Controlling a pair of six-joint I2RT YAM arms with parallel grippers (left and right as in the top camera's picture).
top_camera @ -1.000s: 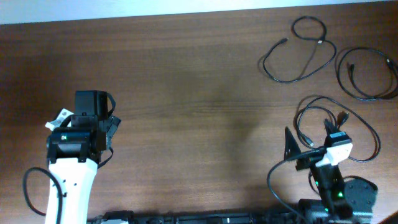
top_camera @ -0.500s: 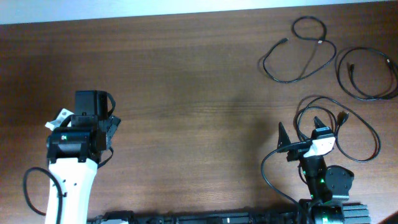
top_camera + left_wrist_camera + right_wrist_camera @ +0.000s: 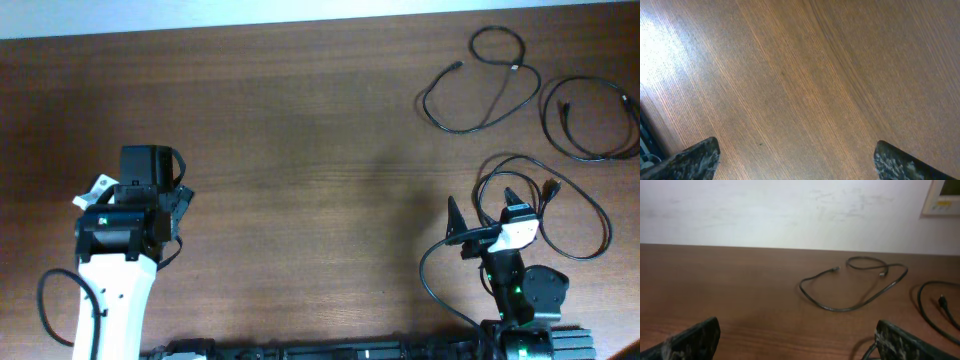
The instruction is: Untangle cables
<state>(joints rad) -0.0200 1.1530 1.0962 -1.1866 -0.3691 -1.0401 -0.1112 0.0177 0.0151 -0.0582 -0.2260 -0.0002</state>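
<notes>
The left tool [image 3: 800, 161] and right tool [image 3: 799, 341] gape apart, holding nothing. Three cables [image 3: 842, 310] lie separately ahead of the right tool, likely already untangled.

brown streaky wood-grain table [image 3: 300, 130] | thin black flexible cords [image 3: 840, 310] on table | plain white wall [image 3: 765, 210] behind table | white plastic arm casing [image 3: 110, 300] over table

**Brown wood counter meeting a pale wall**

A dark brown, wood-grained counter [image 3: 300, 150] is stretching back to a pale, faintly scuffed wall [image 3: 765, 210]. A small beige panel [image 3: 942, 197] is hanging on that wall. A bright glare [image 3: 660, 55] is washing over part of the counter.
</notes>
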